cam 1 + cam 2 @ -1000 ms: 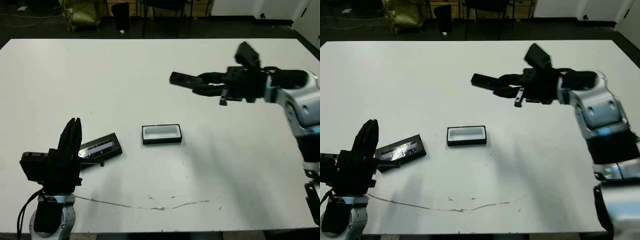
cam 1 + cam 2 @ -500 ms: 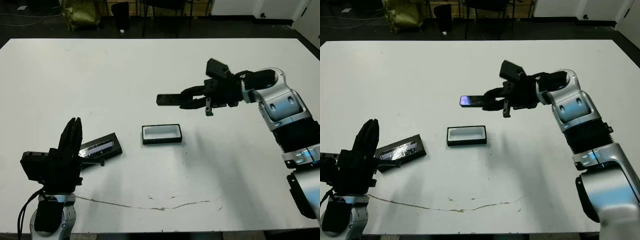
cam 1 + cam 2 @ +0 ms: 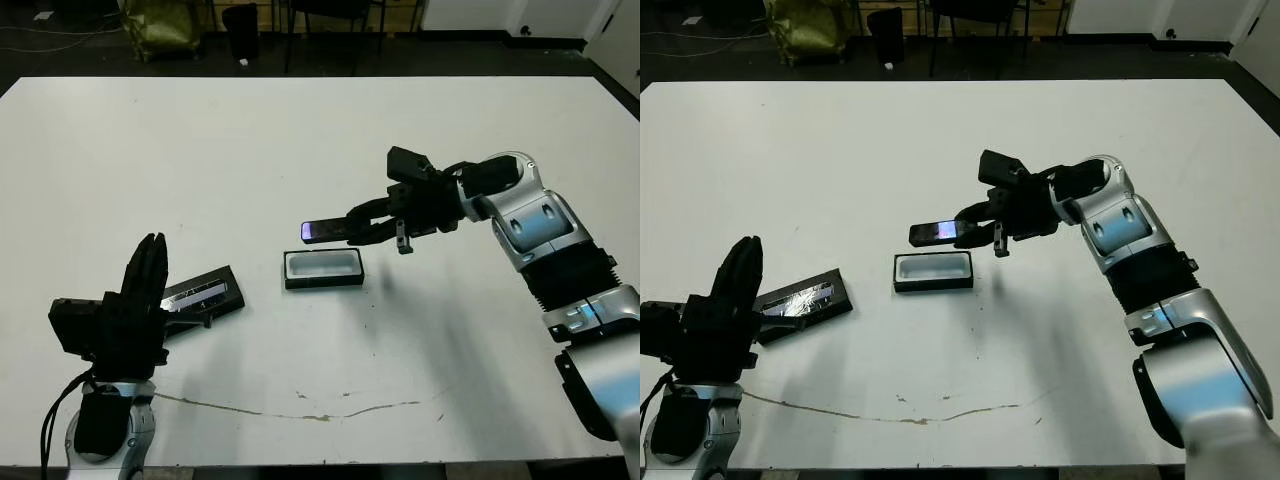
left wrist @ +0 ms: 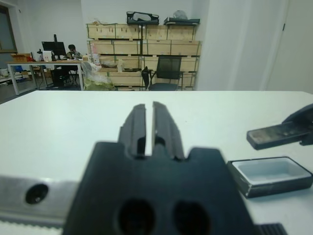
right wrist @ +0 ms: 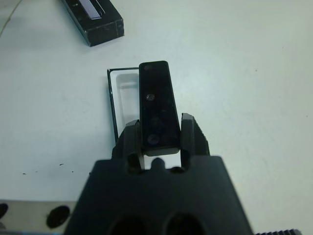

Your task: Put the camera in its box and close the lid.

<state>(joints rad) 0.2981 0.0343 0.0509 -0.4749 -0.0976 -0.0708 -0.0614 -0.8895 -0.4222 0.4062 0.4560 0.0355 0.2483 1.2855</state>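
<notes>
The right gripper is clamping the camera btwn its two fingers, one finger pressing each long side near the rear end. Most of the bar is sticking out past the fingertips, lying roughly level. From the head cam, the camera is hanging in the air just above the far edge of the box, not touching it, its free end pointing toward the robot's left. In the right wrist view the box is showing beneath and partly behind the bar, white lining visible on the side not covered.

The box is sitting open on the white table, near the middle, w/ nothing inside that I can see.

The lid is lying flat on the table, well apart from the box on the robot's left side, its glossy strip facing up. It's angled a bit vs. the box.

The left gripper is hovering near the lid's near end, fingers pointing up and away, pressed nearly together w/ only a thin slit btwn them, gripping nothing. It's not touching the lid.
</notes>
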